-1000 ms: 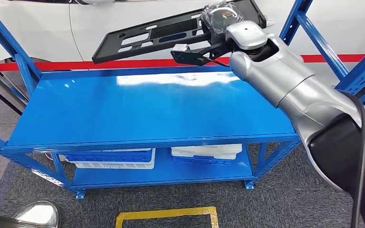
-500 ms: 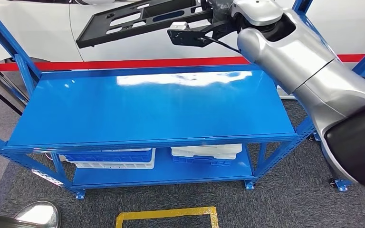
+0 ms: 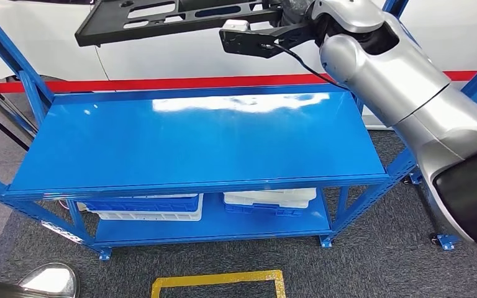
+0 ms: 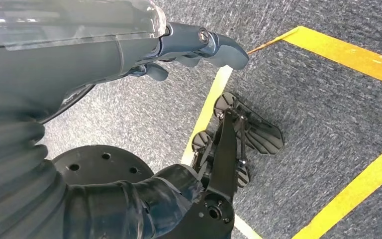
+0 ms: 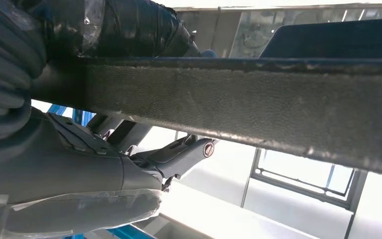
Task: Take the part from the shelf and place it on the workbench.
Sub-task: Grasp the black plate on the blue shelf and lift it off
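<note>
The part (image 3: 161,15) is a long flat black panel with cut-outs, held in the air above the back edge of the blue shelf top (image 3: 199,139). My right hand (image 3: 298,9) grips its right end at the top edge of the head view. In the right wrist view the part's edge (image 5: 238,104) runs straight across, with the right hand (image 5: 79,169) wrapped around it. My left hand (image 4: 199,45) hangs over the floor, fingers apart and holding nothing.
The shelf's lower level holds a blue and white bin (image 3: 143,208) and a white tray (image 3: 270,202). Blue uprights (image 3: 18,68) stand at both sides. A white car body (image 3: 174,56) is behind the shelf. Yellow tape (image 3: 217,279) marks the grey carpet in front.
My right arm has lifted the black part higher and further left. Its top now runs out past the upper edge of the picture.
</note>
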`<action>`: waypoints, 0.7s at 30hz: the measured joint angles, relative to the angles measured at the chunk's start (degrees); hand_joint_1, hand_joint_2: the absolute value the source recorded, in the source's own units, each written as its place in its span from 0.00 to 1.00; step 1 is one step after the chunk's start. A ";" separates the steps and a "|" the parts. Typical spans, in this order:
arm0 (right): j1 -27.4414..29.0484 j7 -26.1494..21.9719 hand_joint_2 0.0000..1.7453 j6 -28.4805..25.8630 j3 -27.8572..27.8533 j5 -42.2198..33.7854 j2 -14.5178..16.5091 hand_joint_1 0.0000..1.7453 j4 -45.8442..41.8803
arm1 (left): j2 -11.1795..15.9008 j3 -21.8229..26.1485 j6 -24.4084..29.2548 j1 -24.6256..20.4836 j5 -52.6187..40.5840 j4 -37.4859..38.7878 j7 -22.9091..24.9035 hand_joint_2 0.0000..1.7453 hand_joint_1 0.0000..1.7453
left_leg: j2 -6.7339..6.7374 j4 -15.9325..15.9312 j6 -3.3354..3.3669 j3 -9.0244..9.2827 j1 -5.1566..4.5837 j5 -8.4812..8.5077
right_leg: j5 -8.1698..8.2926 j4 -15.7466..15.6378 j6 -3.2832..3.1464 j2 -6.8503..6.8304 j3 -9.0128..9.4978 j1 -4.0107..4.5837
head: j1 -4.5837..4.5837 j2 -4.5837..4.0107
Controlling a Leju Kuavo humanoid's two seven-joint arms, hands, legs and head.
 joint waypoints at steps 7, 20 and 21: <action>1.31 -1.26 1.00 -0.16 -0.18 1.08 -1.95 1.00 -1.58 | 0.10 0.00 0.75 0.00 -0.50 0.00 0.98 1.00 0.00 | 0.00 0.00 0.00 0.00 0.00 0.00 | 0.00 0.00 0.00 0.00 0.00 0.00 | 0.00 0.00; 3.93 -2.48 1.00 -0.46 -0.99 -0.15 -5.86 1.00 -4.10 | 0.50 0.00 0.44 -0.01 -1.55 0.00 1.16 1.00 0.00 | -0.03 0.34 0.25 -0.16 -0.21 -0.17 | 0.03 -0.05 0.30 -0.01 0.00 -0.47 | 0.00 0.00; 4.13 -2.53 1.00 -0.45 -0.98 -0.13 -6.07 1.00 -4.20 | 0.56 0.00 0.45 -0.01 -1.62 0.00 1.16 1.00 0.00 | -0.03 0.42 0.34 -0.20 -0.24 -0.21 | 0.04 -0.05 0.42 0.00 0.00 -0.51 | 0.00 0.00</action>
